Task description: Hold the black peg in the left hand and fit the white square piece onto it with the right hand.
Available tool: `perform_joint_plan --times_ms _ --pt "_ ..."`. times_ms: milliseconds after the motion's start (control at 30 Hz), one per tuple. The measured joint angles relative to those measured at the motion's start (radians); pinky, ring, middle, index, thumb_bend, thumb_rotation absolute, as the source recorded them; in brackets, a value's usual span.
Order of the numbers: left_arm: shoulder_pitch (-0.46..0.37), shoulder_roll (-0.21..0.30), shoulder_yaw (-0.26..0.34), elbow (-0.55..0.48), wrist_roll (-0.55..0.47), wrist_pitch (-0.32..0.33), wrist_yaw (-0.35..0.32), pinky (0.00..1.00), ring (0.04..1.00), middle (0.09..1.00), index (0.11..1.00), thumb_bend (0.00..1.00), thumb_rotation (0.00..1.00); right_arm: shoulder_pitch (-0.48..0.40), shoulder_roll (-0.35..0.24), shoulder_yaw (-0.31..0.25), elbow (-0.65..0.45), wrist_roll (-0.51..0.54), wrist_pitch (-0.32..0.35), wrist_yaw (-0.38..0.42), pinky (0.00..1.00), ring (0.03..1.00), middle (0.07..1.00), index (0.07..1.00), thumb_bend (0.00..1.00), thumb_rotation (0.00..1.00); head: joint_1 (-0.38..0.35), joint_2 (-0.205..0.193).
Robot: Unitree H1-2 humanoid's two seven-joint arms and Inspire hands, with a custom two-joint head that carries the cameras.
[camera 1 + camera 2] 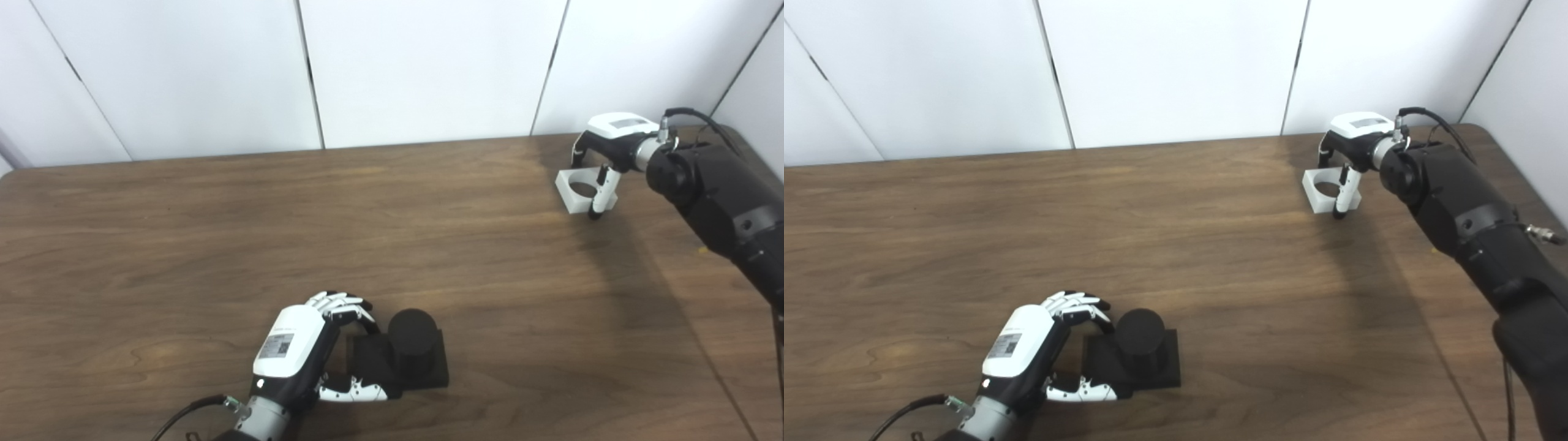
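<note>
1. The black peg is seen upright on its square base, near the table's front edge, clasped at the base by the left hand.
2. The white square piece is found at the far right, pinched between the right hand's thumb and fingers.

— How is the left robot hand set?
— Low at the near edge, fingers curled over and thumb stretched out beneath, closed around something.
— And the right robot hand?
— The arm is extended far out, the wrist bent, fingers pointed down in a grip.
</note>
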Motion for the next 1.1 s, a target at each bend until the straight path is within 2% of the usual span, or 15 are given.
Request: perform_joint_plan --times_ms 133,367,567,700,933,1100 --pt "0.0 0.0 -0.001 -0.001 0.0 0.003 0.0 0.9 0.835 0.771 0.488 0.52 0.06 -0.004 0.0 0.003 0.011 -0.005 -0.028 -0.01 0.8 0.818 0.737 0.488 0.52 0.13 0.0 0.0" --pt "0.0 0.0 -0.003 -0.002 0.0 0.008 -0.002 0.9 0.84 0.775 0.488 0.52 0.06 -0.006 0.0 0.008 0.01 -0.022 -0.032 -0.011 0.81 0.817 0.744 0.486 0.52 0.13 0.0 0.0" --pt "0.0 0.001 -0.003 -0.005 0.0 0.01 -0.005 0.9 0.839 0.774 0.488 0.52 0.06 -0.004 -0.001 0.011 -0.014 -0.039 -0.032 -0.003 0.88 0.841 0.76 0.486 0.52 0.13 0.0 -0.002" --pt "-0.001 0.001 -0.003 -0.007 0.0 0.012 -0.008 0.9 0.841 0.776 0.488 0.52 0.06 0.009 -0.005 0.004 -0.059 -0.034 -0.027 0.036 0.95 0.863 0.769 0.487 0.52 0.13 0.003 0.0" --pt "-0.001 0.001 -0.004 -0.01 0.005 0.014 -0.013 0.9 0.84 0.775 0.488 0.52 0.06 0.073 -0.016 -0.041 -0.318 0.001 -0.008 0.174 1.0 0.865 0.769 0.488 0.52 0.13 0.012 0.003" --pt "-0.002 0.0 -0.007 -0.012 0.011 0.016 -0.014 0.9 0.839 0.774 0.488 0.52 0.06 0.108 -0.017 -0.084 -0.576 0.022 0.01 0.244 1.0 0.845 0.767 0.486 0.52 0.13 0.012 0.006"
